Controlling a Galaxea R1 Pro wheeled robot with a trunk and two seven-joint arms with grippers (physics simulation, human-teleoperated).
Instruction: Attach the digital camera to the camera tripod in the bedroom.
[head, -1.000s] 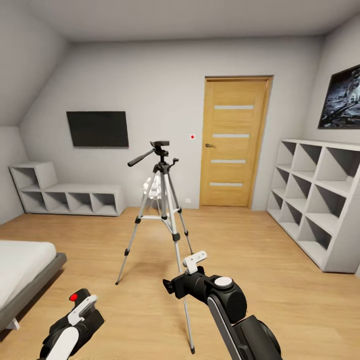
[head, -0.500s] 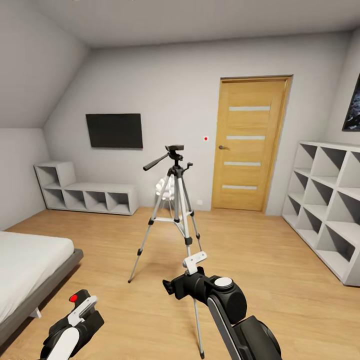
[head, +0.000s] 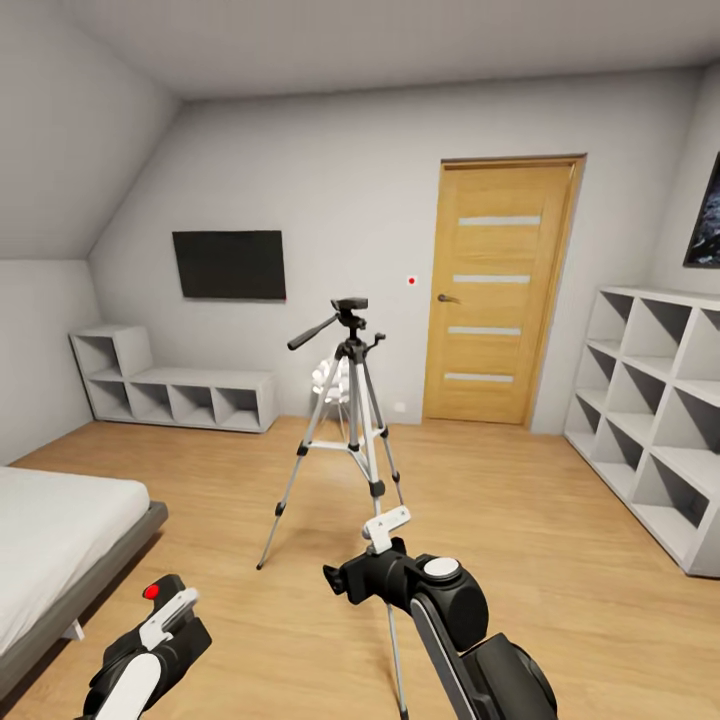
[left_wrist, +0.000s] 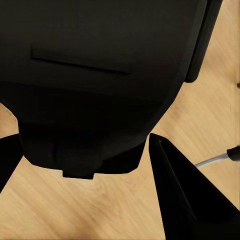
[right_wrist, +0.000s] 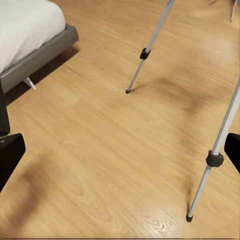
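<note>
The camera tripod (head: 352, 400) stands on the wood floor in the middle of the bedroom, silver legs spread, black head and pan handle on top. Its legs (right_wrist: 150, 47) also cross the right wrist view. The digital camera (head: 160, 603), black with a red button, sits low at the left in my left gripper (head: 168, 625). In the left wrist view the camera body (left_wrist: 100, 75) is clamped between the dark fingers (left_wrist: 182, 200) of the left gripper (left_wrist: 87, 170). My right gripper (head: 338, 580) hangs just in front of the tripod's near leg, and it (right_wrist: 122, 150) is open with nothing in it.
A white bed (head: 50, 540) lies at the left. White cube shelves (head: 650, 420) line the right wall and a low shelf unit (head: 180, 395) the back left. A wooden door (head: 500, 290) and a wall screen (head: 230, 265) are behind the tripod.
The head view swung left over the second, so the tripod and door shifted right in the picture. Both grippers hold their poses and the camera stays gripped.
</note>
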